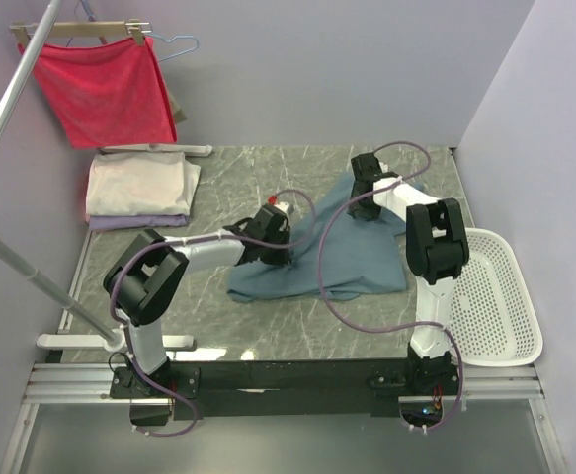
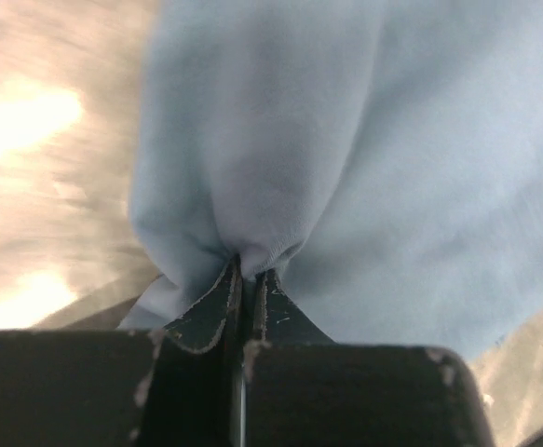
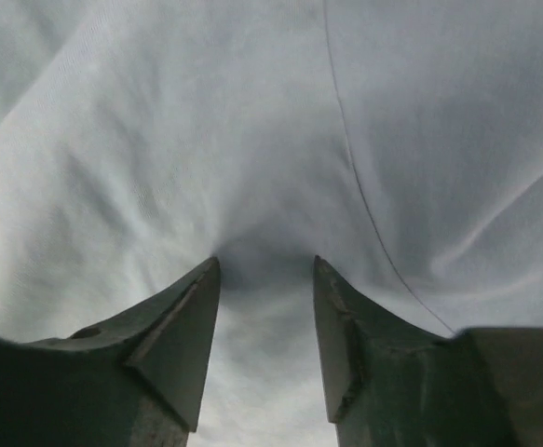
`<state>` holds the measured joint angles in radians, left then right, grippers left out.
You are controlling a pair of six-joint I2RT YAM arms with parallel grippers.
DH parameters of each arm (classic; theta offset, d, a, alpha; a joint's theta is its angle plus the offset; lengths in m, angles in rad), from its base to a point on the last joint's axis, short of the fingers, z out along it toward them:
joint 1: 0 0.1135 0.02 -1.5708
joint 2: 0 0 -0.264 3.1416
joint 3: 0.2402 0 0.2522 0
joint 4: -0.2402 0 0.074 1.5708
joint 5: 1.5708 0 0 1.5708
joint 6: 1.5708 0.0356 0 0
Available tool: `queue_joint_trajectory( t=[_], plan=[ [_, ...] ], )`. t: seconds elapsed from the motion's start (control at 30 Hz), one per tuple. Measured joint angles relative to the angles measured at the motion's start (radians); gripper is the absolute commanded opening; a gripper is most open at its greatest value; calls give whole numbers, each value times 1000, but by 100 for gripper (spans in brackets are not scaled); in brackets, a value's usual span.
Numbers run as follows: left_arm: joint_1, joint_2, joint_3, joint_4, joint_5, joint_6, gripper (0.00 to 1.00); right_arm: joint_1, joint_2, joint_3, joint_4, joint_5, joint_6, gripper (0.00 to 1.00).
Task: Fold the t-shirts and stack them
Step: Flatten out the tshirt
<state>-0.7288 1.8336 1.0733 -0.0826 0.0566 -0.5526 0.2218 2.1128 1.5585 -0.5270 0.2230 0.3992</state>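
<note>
A dusty teal-blue t-shirt [image 1: 352,262] lies spread and rumpled on the marble table, right of centre. My left gripper [image 1: 286,219] is at its left edge. In the left wrist view this gripper [image 2: 249,265] is shut on a pinched fold of the t-shirt [image 2: 364,140]. My right gripper [image 1: 363,207] is over the shirt's far right part. In the right wrist view it [image 3: 265,265] stands open, tips pressed onto the t-shirt [image 3: 206,121], cloth puckering between the fingers. A folded cream-white t-shirt [image 1: 139,183] rests on a folded lavender one [image 1: 134,221] at the back left.
A red cloth [image 1: 105,89] hangs on a wooden hanger from a slanting rail [image 1: 11,109] at the back left. A white perforated basket [image 1: 495,296] sits at the right edge of the table. Purple cables loop over the shirt from both arms.
</note>
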Motion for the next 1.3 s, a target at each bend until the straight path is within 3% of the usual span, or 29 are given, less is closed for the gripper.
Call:
queue_joint_trajectory(
  t=[0.13,0.27,0.37,0.5,0.63,0.67,0.73,0.83,0.97,1.13,1.3],
  plan=[
    [99,9,68,-92,-27,36,1,6,-104,-174,69,-26,14,49],
    [249,83,255,-182,-38,79,1,50,-268,-399,106,-90,27,49],
    [307,176,450,-231,-40,122,1,163,-354,-502,111,-137,30,48],
    [317,343,740,-289,-17,168,1,406,-392,-541,111,-232,31,50],
    [303,460,905,-317,42,197,99,576,-449,-549,83,-296,47,57],
    [300,465,906,-323,52,202,99,585,-475,-549,68,-291,51,61],
    [293,444,859,-307,63,201,99,578,-552,-547,39,-246,56,68],
    [281,337,679,-265,60,200,99,520,-664,-513,17,-141,52,69],
    [270,80,377,-238,32,191,100,365,-701,-453,58,-69,36,68],
    [261,-178,132,-164,-1,159,99,150,-545,-394,134,-94,16,65],
    [231,-298,-55,-108,-14,109,99,105,-266,-244,156,-169,-3,65]
  ],
)
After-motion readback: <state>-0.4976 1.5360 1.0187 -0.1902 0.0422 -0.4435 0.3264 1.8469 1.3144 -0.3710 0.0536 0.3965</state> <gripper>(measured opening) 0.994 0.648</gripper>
